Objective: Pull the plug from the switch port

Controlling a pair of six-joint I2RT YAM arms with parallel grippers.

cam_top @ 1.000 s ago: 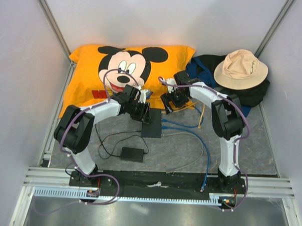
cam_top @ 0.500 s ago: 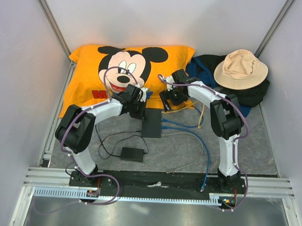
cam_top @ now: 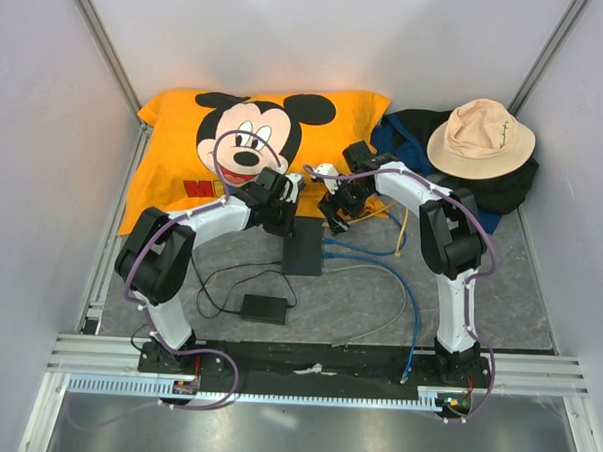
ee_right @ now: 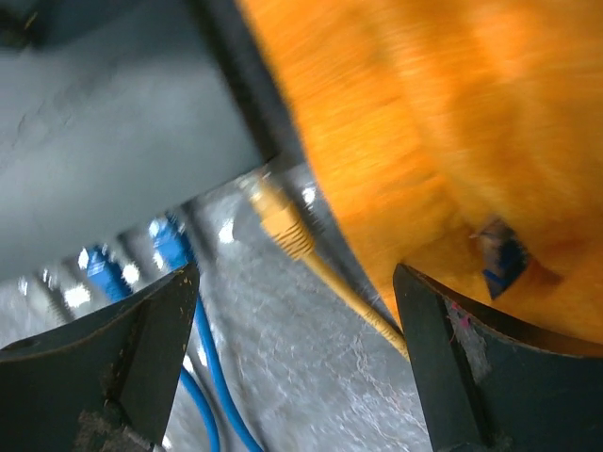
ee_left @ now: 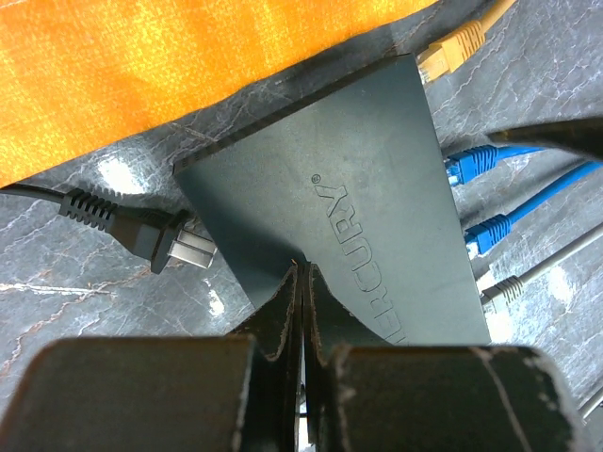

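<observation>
The flat black switch (cam_top: 303, 248) (ee_left: 349, 198) lies mid-table, its row of ports on the right edge. The yellow plug (ee_left: 450, 52) (ee_right: 278, 221) sits in the switch port at the far corner, and its yellow cable (ee_right: 358, 306) runs back toward the cushion. My left gripper (ee_left: 301, 268) (cam_top: 282, 213) is shut, empty, with its tips against the switch's top face. My right gripper (ee_right: 297, 273) (cam_top: 338, 203) is open above the far right corner. The yellow cable passes between its fingers (ee_right: 160, 320) without touching them.
Two blue plugs (ee_left: 468, 165) and a grey-white plug (ee_left: 504, 290) fill ports nearer me. A black power plug (ee_left: 141, 235) enters the switch's left side, from the power brick (cam_top: 264, 307). An orange Mickey cushion (cam_top: 255, 134), a beige hat (cam_top: 480, 139) and a dark bag (cam_top: 508, 190) lie behind.
My left gripper has shut and come down onto the switch's far left part. My right gripper has swung left toward the switch's far corner, over the yellow plug.
</observation>
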